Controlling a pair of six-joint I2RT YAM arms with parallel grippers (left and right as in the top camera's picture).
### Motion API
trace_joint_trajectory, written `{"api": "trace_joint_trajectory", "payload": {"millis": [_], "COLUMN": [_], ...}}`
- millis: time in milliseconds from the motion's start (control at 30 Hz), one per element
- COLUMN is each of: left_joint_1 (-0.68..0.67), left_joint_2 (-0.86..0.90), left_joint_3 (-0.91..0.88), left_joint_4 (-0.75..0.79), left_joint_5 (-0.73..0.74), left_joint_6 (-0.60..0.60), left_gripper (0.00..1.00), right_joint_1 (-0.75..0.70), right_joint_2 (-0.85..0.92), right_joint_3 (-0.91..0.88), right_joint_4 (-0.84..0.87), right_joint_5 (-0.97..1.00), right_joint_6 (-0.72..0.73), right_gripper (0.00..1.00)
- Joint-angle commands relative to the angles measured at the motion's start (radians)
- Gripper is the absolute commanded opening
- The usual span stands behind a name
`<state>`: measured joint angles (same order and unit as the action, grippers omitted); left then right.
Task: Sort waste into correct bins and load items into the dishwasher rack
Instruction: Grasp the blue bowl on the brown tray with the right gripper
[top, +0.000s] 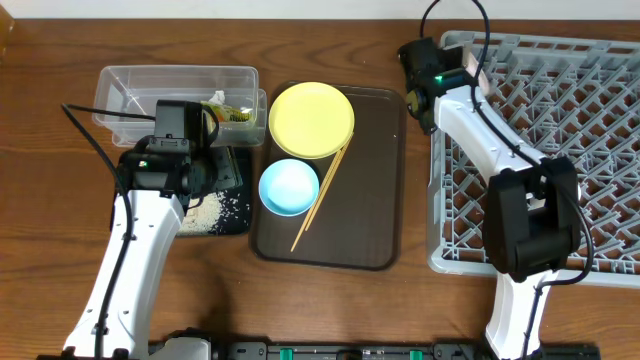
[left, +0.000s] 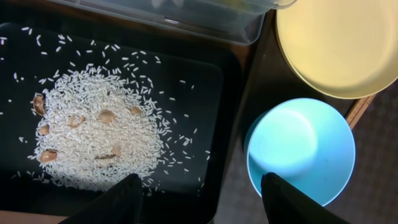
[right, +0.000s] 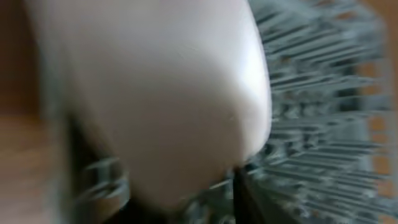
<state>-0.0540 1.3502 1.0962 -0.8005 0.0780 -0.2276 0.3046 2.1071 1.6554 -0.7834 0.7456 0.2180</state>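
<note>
The left hand (left: 200, 183) hung spread and empty over the black tray (left: 214, 87), with the rice scraps (left: 99, 134) ahead to its left. The light blue bowl (left: 301, 149) sat just to its right, so I judged this arm the nearer. The right hand (top: 440, 78) was well apart at the dishwasher rack (top: 600, 100), blurred behind something white, with its jaws part open.

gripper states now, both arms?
Left gripper: jaws open, empty, over the black tray.
Right gripper: jaws part open; blurred white object fills its view.
</note>
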Motion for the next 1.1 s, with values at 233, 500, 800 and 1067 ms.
{"api": "trace_joint_trajectory", "payload": {"millis": [233, 500, 800, 1067], "left_joint_1": [0.002, 0.012, 0.091, 0.163], "left_joint_2": [-0.005, -0.005, -0.005, -0.005], "left_joint_3": [0.007, 0.007, 0.007, 0.007], "left_joint_4": [-0.003, -0.053, -0.107, -0.123], "left_joint_5": [-0.012, -0.184, -0.203, -0.202], "left_joint_6": [0.013, -0.185, -0.243, -0.242], "left_gripper": [0.64, 0.64, 0.64, 0.64], "right_joint_1": [0.007, 0.033, 0.19, 0.325], "right_joint_2": [-0.238, -0.268, -0.163, -0.03], "right_joint_3": [0.0, -0.001, -0.002, -0.002], "right_joint_4": [-0.043, -0.015, -0.045, -0.055], "right_joint_5": [-0.244, -0.881, -0.983, -0.981], "right_joint_6": [0.046, -0.025, -0.024, 0.038], "right_gripper": [0.74, 0.74, 0.69, 0.57]}}
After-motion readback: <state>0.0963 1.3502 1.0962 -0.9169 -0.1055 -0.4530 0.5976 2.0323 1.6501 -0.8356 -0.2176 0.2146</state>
